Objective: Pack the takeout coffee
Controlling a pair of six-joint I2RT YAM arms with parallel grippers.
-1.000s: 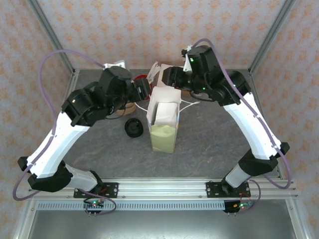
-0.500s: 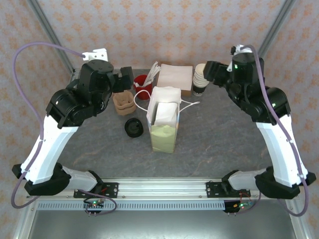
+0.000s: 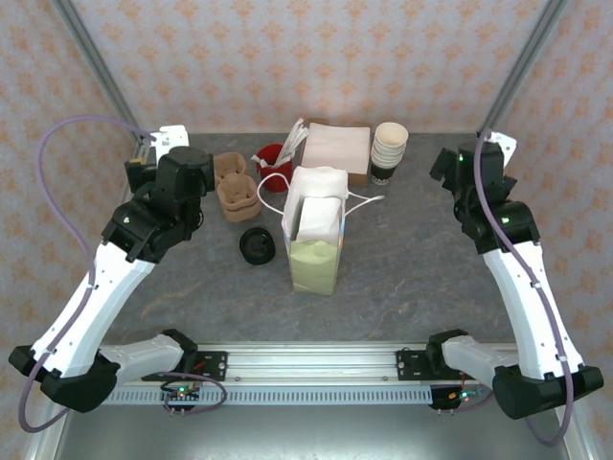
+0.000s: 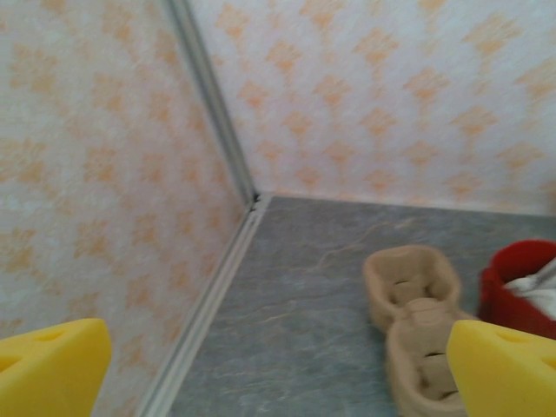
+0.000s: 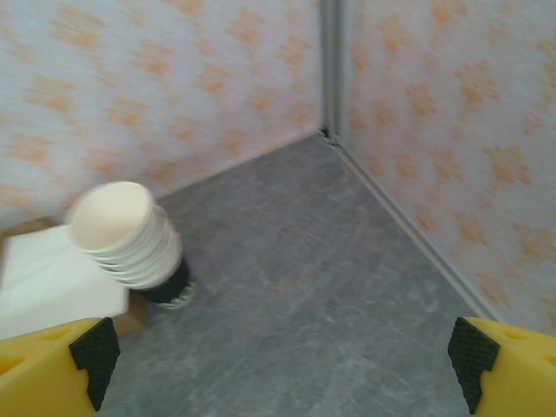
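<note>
At the middle of the worktop (image 3: 412, 278) stands a paper bag (image 3: 314, 264), white folds at its mouth; whether the coffee sits inside I cannot tell (the folds hide it). Left of it lies a round black lid (image 3: 257, 246). Behind: a pulp carrier (image 3: 236, 192), a red tub (image 3: 272, 156) holding something white, stacked cups (image 3: 390, 144). Grey marbled surface, orange-patterned walls (image 3: 287, 57). Left pincer (image 4: 278, 369) and right pincer (image 5: 278, 369) spread, empty.

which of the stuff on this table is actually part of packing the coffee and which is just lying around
For the job: paper bag, standing mid-table; left end effector and right end effector, both open.
Just lying about: low black lid disc left of the bag, cardboard cup carrier, red container, white napkins, stack of cream-rimmed cups.
</note>
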